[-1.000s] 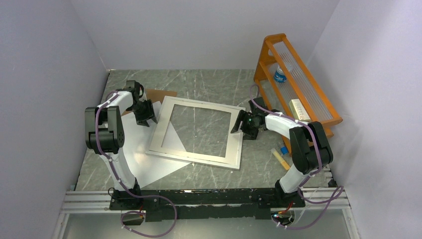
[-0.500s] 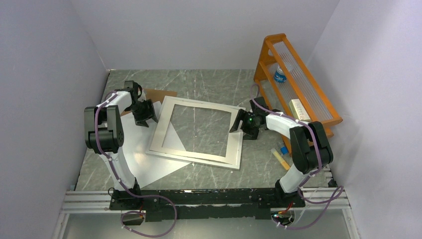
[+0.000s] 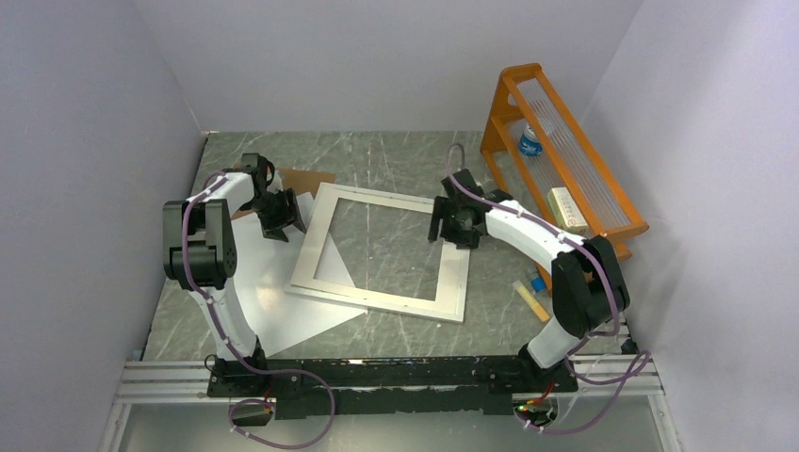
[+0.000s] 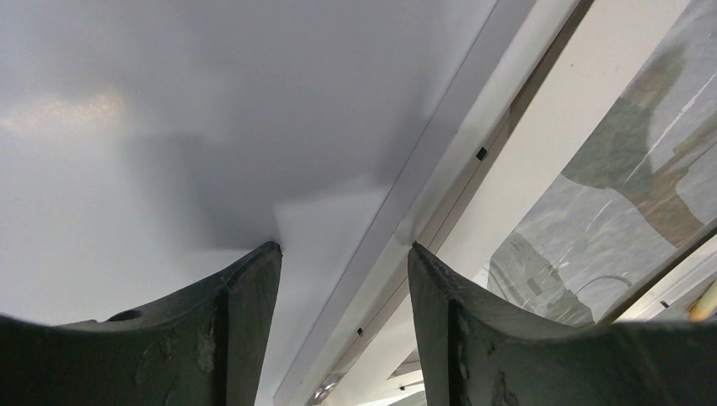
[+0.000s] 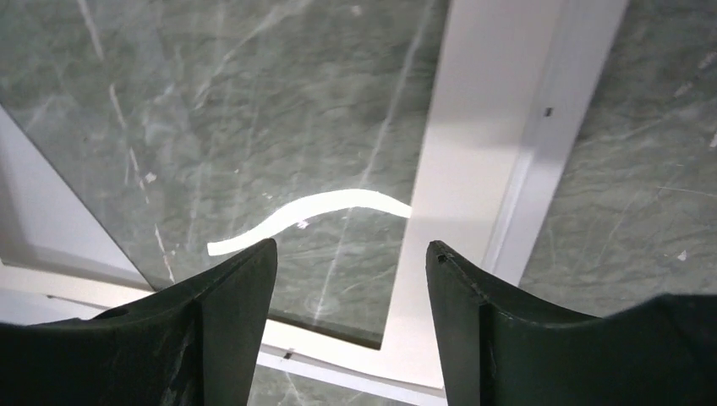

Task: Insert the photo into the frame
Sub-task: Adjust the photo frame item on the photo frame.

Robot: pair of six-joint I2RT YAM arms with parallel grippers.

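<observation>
Frame (image 3: 377,301) lies flat mid-tabletop (image 3: 396,155), slightly skewed, and the grey-green marble pattern shows through its opening. The right wrist view shows a wide white card mat (image 5: 461,127) sitting just inside the frame's narrow rail. A glossy pane over the opening reflects a curved light streak.

Photo (image 3: 271,315) lies white side up on the tabletop at the left, with no print visible. Its right part is tucked under the frame's near-left corner, and a white triangle of it shows through the opening.

Left tool (image 4: 342,249) is released, fingers apart with nothing between them. It sits low at the frame's left rail, over the white sheet.

Right tool (image 5: 351,245) is released too, hanging over the pane and mat near the frame's far-right corner, gripping nothing.

Brown board (image 3: 306,177) pokes out behind the frame's far-left corner.

Orange rack (image 3: 509,94) stands at the far right and holds a bottle (image 3: 530,141) with a blue label and a white box (image 3: 565,207) — the print on both is too small to read.
</observation>
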